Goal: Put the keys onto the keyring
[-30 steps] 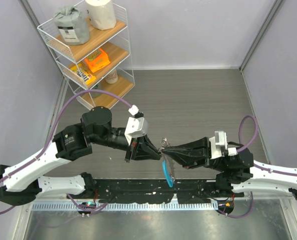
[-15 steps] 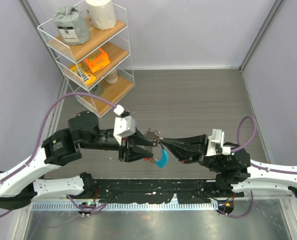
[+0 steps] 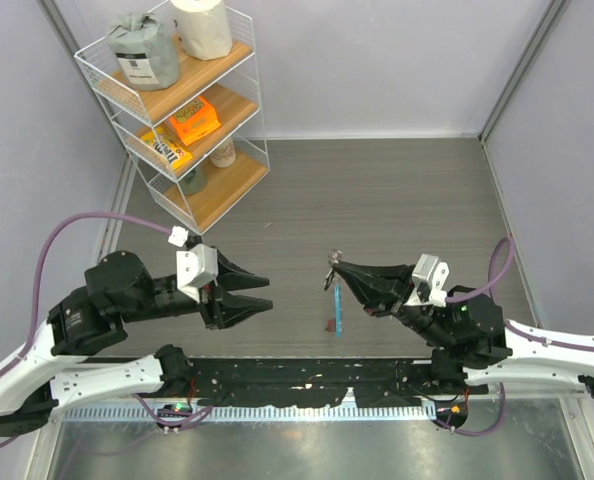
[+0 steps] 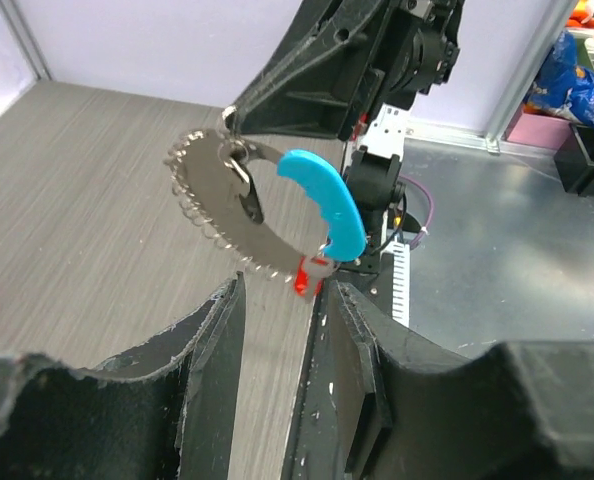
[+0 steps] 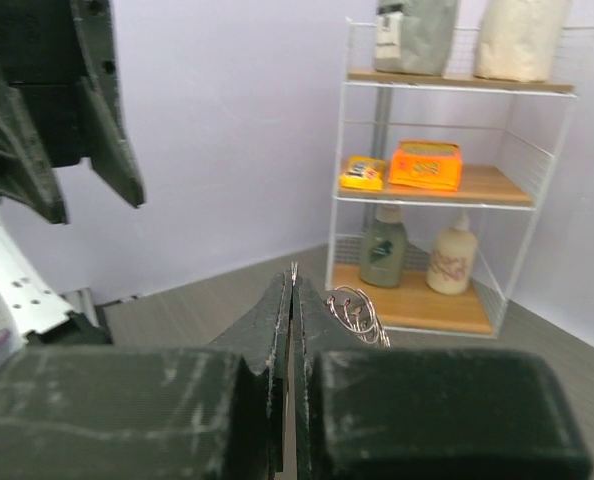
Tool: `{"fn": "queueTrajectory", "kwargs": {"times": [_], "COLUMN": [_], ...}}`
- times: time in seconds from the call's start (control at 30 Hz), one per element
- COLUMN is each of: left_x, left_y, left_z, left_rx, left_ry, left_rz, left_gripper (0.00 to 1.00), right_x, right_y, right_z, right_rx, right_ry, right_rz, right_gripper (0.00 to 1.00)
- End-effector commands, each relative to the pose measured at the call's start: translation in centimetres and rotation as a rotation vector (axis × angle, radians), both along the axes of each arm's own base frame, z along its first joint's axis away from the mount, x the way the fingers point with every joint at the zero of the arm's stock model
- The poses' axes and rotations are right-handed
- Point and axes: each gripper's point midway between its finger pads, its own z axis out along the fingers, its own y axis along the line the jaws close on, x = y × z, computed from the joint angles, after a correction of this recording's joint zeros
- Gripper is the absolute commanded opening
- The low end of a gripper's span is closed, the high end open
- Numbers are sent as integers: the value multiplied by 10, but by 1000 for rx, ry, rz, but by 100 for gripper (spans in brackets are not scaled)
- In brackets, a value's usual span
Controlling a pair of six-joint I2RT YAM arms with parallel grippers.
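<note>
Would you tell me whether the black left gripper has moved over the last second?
Yes: the left gripper drew back leftward, toward the white wire shelf rack.

The keys (image 4: 215, 208) are bare silvery metal, bright and glossy along their toothed edges. The keyring (image 5: 356, 304) is thin polished wire. Its blue tag (image 4: 325, 198) and red tag (image 4: 301, 285) are smooth plastic, and the blue one has a slight sheen. The left pincer (image 3: 266, 293) and right pincer (image 3: 335, 266) are matt black plastic with a rough, layered grain. The counter (image 3: 397, 190) is matt grey wood-grain, with brushed sheet metal (image 3: 307, 452) along its near edge. At the far-left corner, a white-coated wire rack (image 3: 255, 95) carries pale wooden boards (image 3: 222, 190).
</note>
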Motion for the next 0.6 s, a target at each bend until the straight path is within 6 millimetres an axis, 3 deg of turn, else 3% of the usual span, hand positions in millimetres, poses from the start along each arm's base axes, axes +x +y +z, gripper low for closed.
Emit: {"fn": "queueTrajectory", "kwargs": {"times": [0.0, 0.23, 0.57], "left_x": [5, 3, 2], "left_y": [-2, -3, -3], "left_z": [-2, -12, -19], "left_rx": [-25, -24, -25], "left_ry": [26, 59, 88], "left_rz": [30, 30, 31], "left_gripper": [43, 43, 43], "right_x": [25, 51, 91], "right_y": [-23, -33, -41], "right_z": [-17, -98, -195], "right_rx": [-62, -184, -343], "right_ry": [26, 135, 317], "right_rz": [-175, -308, -410], "right_gripper": [6, 6, 6]}}
